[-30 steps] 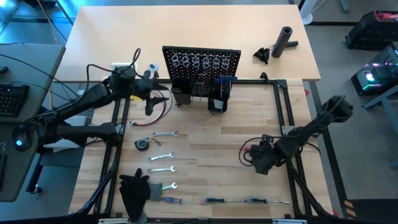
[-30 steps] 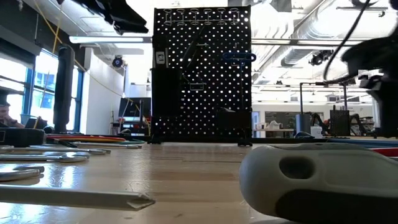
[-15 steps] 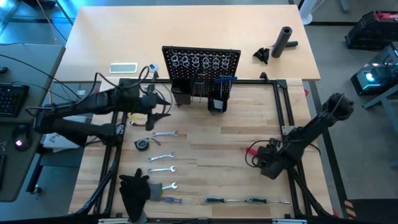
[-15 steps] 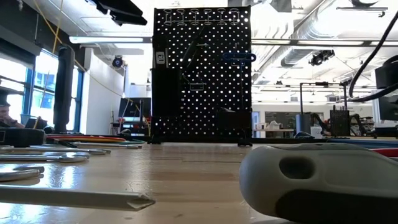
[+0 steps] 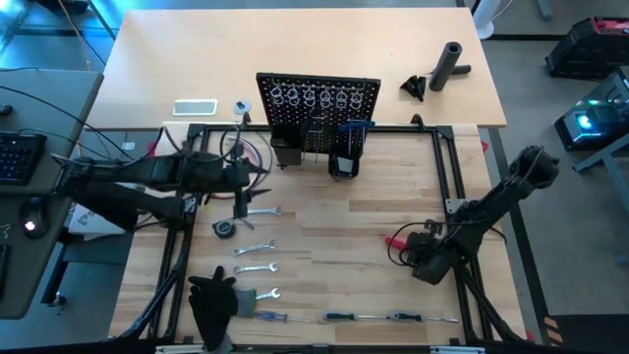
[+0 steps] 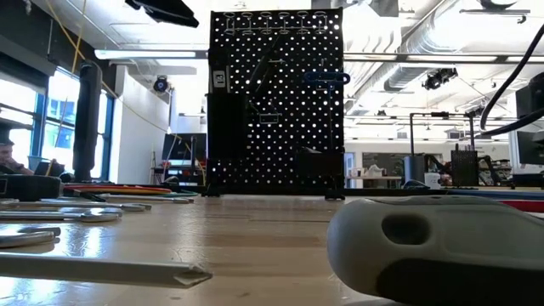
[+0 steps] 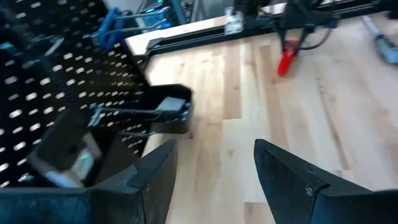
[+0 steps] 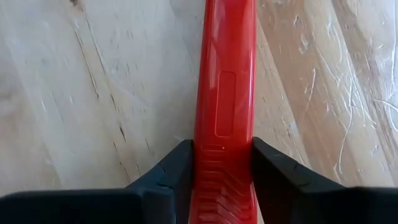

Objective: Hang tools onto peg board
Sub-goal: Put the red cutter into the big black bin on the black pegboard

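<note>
Closing on the red-handled tool [image 8: 222,99], the right gripper [image 8: 222,163] has its two fingers [image 8: 168,177] pressed against either side of the handle as it lies on the bench, where a second ago the jaws stood wide apart. In the high view that gripper [image 5: 425,258] sits low at the right of the table, having barely shifted over the last second, with the red tool [image 5: 398,239] just beside it. Whether the grip is already firm I cannot tell; the tool looks caught but not yet lifted, so the pick seems to be at its start.

Farther in, the left gripper [image 5: 239,187] has swung back from near the board and now hangs over the table's left side, just above the row of wrenches [image 5: 257,239] and the tape measure [image 5: 224,228]. Its fingers [image 7: 152,180] stand well apart with nothing between them, which suggests it is free to take one of those next.

Farthest off, the peg board [image 5: 319,98] stands upright at the back edge, with a blue-handled tool [image 5: 356,126] already hung on it. Most tools are still on the bench, screwdrivers [image 5: 339,317] along the near edge among them, so the job is only just begun.
</note>
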### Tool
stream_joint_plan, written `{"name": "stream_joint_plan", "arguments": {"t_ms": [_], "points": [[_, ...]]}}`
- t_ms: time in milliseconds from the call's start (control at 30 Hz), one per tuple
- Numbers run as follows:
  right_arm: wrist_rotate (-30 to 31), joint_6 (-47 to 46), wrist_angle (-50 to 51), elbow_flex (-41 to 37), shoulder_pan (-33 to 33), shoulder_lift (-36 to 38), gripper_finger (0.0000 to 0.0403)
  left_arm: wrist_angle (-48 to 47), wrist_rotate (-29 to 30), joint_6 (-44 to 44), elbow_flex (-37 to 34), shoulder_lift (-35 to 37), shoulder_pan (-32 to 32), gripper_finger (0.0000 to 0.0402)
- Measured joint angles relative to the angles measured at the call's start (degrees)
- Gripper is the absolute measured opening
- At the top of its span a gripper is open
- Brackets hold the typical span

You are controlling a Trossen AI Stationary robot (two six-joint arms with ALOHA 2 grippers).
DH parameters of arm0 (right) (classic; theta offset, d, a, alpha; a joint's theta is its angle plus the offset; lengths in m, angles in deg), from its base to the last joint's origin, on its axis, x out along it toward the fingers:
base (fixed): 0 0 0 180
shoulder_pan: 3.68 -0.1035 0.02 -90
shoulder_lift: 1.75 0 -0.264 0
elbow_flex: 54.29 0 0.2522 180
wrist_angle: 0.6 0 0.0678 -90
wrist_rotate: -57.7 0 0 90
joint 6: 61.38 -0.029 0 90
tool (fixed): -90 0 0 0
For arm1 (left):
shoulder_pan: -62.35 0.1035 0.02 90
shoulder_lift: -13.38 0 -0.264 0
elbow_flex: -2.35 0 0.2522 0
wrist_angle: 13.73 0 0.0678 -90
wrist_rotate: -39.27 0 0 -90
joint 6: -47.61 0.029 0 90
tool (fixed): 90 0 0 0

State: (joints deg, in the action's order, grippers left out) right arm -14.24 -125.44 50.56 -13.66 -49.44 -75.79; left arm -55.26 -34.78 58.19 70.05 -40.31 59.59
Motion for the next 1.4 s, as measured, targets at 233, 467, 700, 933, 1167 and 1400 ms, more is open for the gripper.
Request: {"name": "stream_joint_plan", "arguments": {"t_ms": [233, 467, 700, 933, 1167, 1400], "points": [[4.2, 0.0, -4.2, -0.2, 0.1, -0.1, 0.0122, 2.9, 0.1, 0.0, 0.0, -2.7, -7.7, 0.0207], [9.1, 4.3, -15.9, -0.2, 1.3, -0.2, 0.0123, 9.2, 1.3, 1.7, 0.0, -7.2, -14.5, 0.0207], [11.6, 17.9, -31.6, -0.2, 5.6, -0.2, 0.0123, 16.9, 1.6, 4.9, 0.0, -13.0, -18.3, 0.0207], [8.8, 31.3, -46.6, -0.1, 10.9, -0.1, 0.0123, 19.9, 3.0, 5.9, 0.0, -18.4, -19.7, 0.0207], [-0.3, 38.7, -57.6, 0.0, 17.6, -0.1, 0.0123, 25.6, 3.1, 12.1, 0.0, -26.2, -20.4, 0.0207], [-5.5, 39.7, -61.8, 0.0, 22.1, -0.1, 0.0123, 35.2, 11.1, 20.7, 0.0, -31.6, -20.6, 0.0207]]}}
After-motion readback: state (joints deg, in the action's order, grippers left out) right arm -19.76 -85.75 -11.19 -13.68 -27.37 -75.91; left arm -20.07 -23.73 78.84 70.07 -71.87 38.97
